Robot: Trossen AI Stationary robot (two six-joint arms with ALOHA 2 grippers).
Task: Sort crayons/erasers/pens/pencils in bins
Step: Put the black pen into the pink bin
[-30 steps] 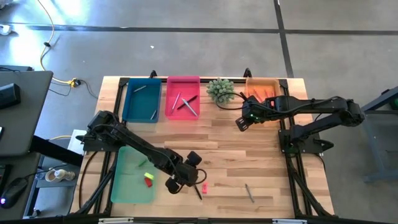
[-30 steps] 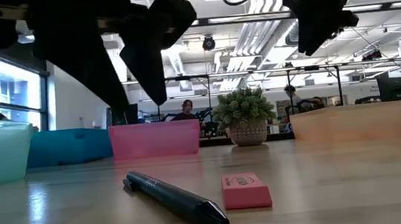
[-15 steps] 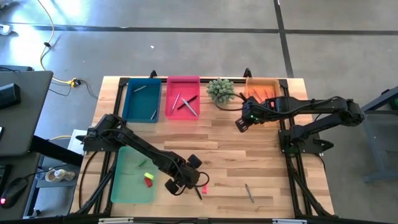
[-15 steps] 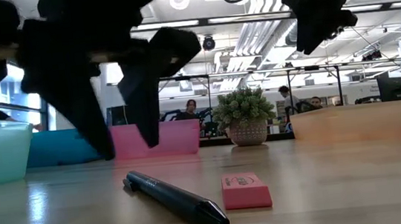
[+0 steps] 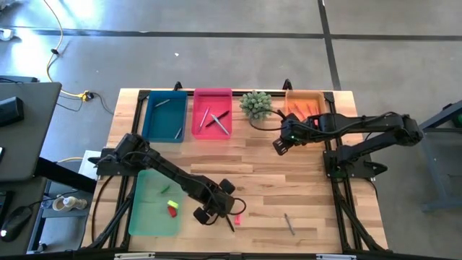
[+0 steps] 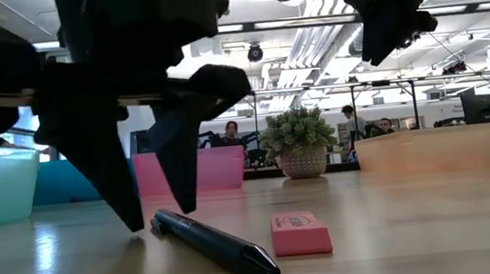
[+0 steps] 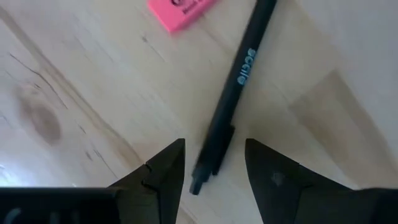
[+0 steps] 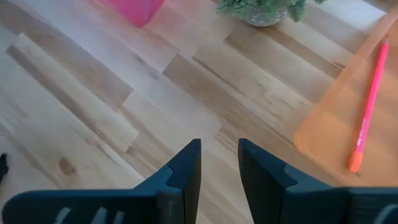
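I am hovering the left gripper, jaws released, astride the tail end of the black pen on the desk, its long axis running straight away between them, pink eraser just beside its far end.

My left arm stretches low across the table's near side, its gripper pointing down with both fingers spread apart, the tips close to the tabletop. My right arm is bent back over the far side, well away from my left. Its gripper hangs high above the wood, fingers parted by a narrow gap with nothing between them.
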